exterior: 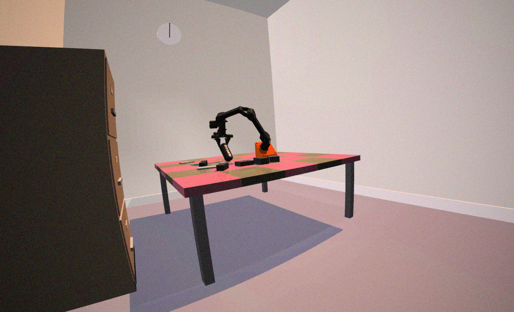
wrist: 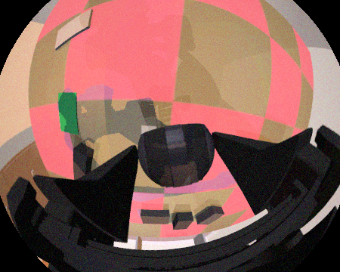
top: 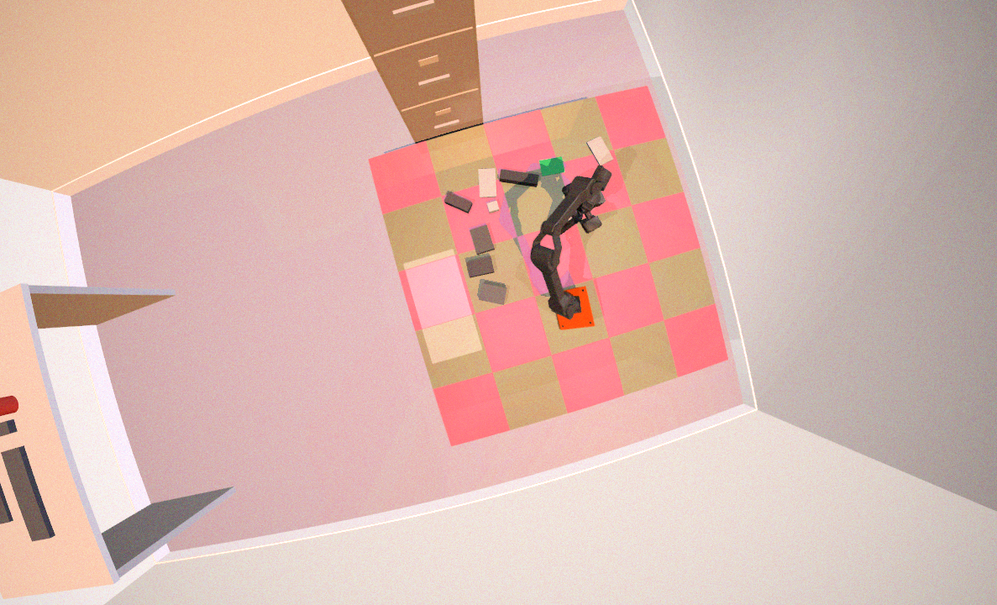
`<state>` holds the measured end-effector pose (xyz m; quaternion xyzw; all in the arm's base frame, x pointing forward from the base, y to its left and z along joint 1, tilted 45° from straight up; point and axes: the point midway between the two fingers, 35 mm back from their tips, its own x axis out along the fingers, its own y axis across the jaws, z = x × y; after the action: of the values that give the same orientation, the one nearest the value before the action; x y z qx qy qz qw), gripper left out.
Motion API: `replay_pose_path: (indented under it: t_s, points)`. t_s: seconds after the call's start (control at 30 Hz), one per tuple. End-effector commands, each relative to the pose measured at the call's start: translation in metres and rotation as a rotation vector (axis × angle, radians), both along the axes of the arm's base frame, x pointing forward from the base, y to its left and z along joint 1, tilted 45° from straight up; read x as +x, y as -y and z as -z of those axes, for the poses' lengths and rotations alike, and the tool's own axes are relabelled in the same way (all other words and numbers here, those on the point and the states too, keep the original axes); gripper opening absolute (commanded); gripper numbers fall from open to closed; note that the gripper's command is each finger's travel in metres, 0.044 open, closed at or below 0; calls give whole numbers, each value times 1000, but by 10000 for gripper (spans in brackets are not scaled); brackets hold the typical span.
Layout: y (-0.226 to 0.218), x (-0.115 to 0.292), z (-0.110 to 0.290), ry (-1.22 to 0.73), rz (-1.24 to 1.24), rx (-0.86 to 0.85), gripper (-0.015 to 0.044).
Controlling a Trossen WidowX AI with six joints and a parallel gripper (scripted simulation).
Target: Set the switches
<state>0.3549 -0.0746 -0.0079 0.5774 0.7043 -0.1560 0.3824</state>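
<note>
Gripper (exterior: 223, 140) fingers are seen set wide apart yet clamped on the dark grey controller unit (exterior: 226, 152), which is held by its long sides and hangs clear of the bench (exterior: 219, 182), tilted off the vertical. In the wrist view the unit (wrist: 176, 156) is seen end-on between the two dark fingers; paler patches can be made out on its facing side, but no switch or label square can be read.

Below it, three small dark modules (wrist: 182, 217) are seen lying in a row on the checkered top. Further off, a green part (wrist: 69, 112) and a beige card (wrist: 73, 29) lie well apart from the held unit. Beyond the bench, a drawer cabinet (exterior: 37, 155) stands by the wall.

The step in hand is judged to be the inspection of the underside: the unit is raised so that the label can be read. For the next move, the underside must be turned squarely towards a camera. The unit must then be lowered flat onto its base on a free patch, away from the loose modules, before any switch is pressed.
</note>
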Motion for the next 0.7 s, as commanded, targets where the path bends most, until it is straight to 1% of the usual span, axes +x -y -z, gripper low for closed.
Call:
replay_pose_path:
  t_s: [0.0,0.67]
  points:
    - [-4,0,7,-11,-14,6,338]
    - [-1,4,22,-10,-14,5,338]
